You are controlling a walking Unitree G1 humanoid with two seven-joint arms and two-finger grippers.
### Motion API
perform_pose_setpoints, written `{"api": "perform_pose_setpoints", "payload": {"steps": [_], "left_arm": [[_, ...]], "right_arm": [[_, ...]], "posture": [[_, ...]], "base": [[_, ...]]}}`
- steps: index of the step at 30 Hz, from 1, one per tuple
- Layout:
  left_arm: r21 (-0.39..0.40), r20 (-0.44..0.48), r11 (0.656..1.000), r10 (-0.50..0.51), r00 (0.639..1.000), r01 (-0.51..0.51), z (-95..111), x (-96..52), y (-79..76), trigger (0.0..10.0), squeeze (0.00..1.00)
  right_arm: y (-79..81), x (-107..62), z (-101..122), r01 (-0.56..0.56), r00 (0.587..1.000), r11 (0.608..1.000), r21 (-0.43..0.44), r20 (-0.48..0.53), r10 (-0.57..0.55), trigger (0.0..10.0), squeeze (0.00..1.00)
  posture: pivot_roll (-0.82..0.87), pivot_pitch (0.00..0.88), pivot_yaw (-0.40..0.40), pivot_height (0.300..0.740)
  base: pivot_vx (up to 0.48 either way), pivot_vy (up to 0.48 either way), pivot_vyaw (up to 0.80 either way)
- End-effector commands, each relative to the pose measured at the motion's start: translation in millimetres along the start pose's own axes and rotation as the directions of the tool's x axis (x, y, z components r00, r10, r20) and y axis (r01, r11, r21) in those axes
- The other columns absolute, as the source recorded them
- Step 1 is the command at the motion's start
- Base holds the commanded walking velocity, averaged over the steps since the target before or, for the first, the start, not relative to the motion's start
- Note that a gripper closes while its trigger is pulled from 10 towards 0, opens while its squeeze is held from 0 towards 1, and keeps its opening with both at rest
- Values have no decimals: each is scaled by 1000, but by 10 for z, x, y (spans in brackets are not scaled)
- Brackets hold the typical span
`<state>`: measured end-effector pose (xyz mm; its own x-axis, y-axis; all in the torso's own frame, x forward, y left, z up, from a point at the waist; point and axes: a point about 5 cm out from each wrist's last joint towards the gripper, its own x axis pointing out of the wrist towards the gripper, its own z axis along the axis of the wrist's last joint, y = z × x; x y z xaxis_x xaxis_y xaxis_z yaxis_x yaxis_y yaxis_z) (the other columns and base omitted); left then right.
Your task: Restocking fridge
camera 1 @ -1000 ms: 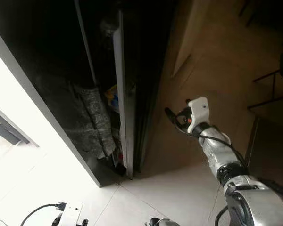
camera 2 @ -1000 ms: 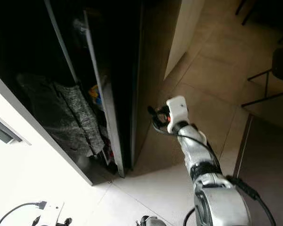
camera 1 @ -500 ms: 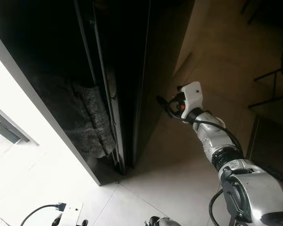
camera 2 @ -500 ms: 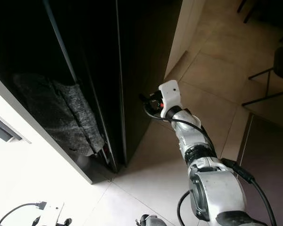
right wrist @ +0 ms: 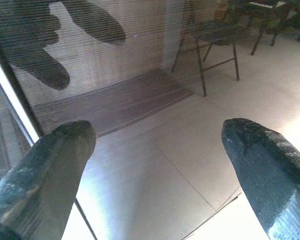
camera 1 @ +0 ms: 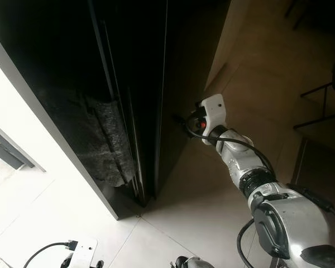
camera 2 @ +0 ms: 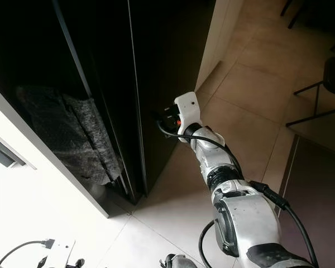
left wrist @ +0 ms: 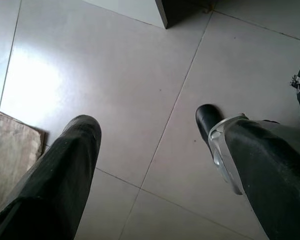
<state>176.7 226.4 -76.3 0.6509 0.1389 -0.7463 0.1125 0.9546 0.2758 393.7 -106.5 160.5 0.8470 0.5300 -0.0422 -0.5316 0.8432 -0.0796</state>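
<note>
The black fridge door (camera 1: 181, 72) stands nearly flush with the dark fridge front, with only a thin seam at its edge. My right gripper (camera 1: 182, 121) reaches out at the end of the silver arm, its tips at the door's face. Seen from the right wrist, its fingers (right wrist: 50, 165) are spread open, and the glossy door (right wrist: 140, 100) mirrors them. A grey mottled cloth (camera 1: 103, 139) hangs on the dark front to the left of the door. My left gripper (left wrist: 150, 145) hangs low over the floor tiles, open and holding nothing.
A white counter (camera 1: 28, 178) runs along the left. A white block with a black cable (camera 1: 78, 250) is part of my left gripper, above the floor. A pale cabinet (camera 1: 229, 39) stands past the fridge, and chair legs (camera 1: 324, 103) and a dark panel (camera 1: 318, 167) are at the right.
The fridge door has swung from ajar to almost shut, hiding the door shelf and its items. My right gripper has followed it to the left, against the door.
</note>
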Motion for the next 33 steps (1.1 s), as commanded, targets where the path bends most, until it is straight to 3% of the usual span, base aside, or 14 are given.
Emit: {"api": "perform_pose_setpoints", "payload": {"steps": [1, 4, 18, 33], "left_arm": [[11, -39, 1000, -9, 999, 9, -119, -31, -42, 10000, 0], [9, -39, 1000, -9, 999, 9, -121, -33, -48, 10000, 0], [-13, -36, 1000, 6, 999, -7, -160, -51, -57, 10000, 0], [-38, 2, 999, 15, 1000, -15, -37, -18, -120, 10000, 0]], "right_arm": [[29, 30, 19, -16, 1000, 1000, 11, -10, 17, 10000, 0], [44, 48, 45, -23, 1000, 998, 56, 5, 23, 10000, 0], [192, 175, 221, -101, 995, 994, 51, 29, 99, 10000, 0], [415, 325, 408, -148, 988, 983, 108, 68, 141, 10000, 0]], "posture": [[47, 179, -62, 740], [52, 180, -63, 740], [83, 176, -86, 740], [106, 148, -112, 740]], "base": [[0, 0, 0], [0, 0, 0], [0, 0, 0], [0, 0, 0]]}}
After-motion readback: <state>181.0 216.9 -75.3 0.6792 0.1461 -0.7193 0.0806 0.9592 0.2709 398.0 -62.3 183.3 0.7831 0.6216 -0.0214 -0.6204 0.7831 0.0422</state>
